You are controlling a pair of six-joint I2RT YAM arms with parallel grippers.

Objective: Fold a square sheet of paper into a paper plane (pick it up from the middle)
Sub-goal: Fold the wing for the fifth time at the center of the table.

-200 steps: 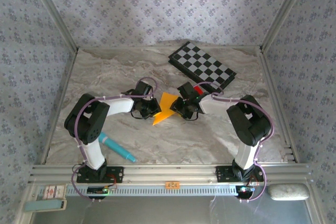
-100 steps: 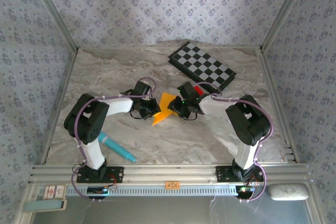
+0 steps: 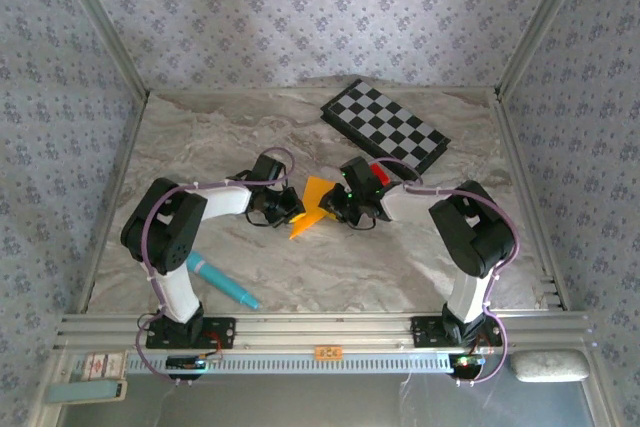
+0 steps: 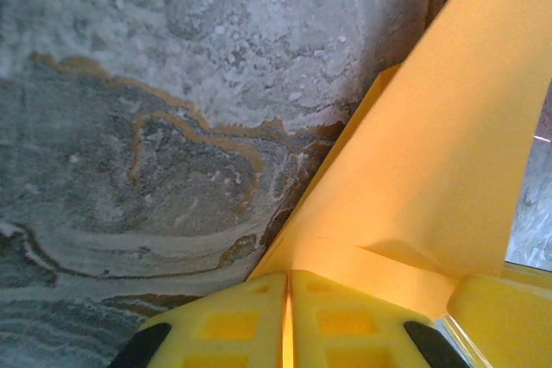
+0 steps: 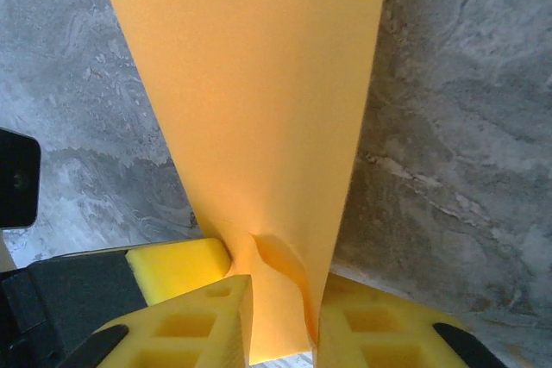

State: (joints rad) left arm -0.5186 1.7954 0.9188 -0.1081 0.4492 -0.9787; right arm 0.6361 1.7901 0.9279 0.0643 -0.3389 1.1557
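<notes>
Top external view shows us the grey marbled bench [image 3: 250,137], near whose middle the folded orange-yellow sheet of paper [image 3: 313,205] sits between both arms, the left end effector [image 3: 293,211] pinched shut on its left edge and the right end effector [image 3: 335,209] straddling its right edge, where we cannot tell whether it clamps.

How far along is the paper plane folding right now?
Roughly midway, it seems. Done: the orange-yellow paper is already folded into a narrow, tapering shape with visible creases. In hand: the left gripper is shut on one edge, and the right gripper has its fingers on either side of the opposite edge, grip unclear. Left: probably the final folds, since it does not yet look like a finished dart.
</notes>
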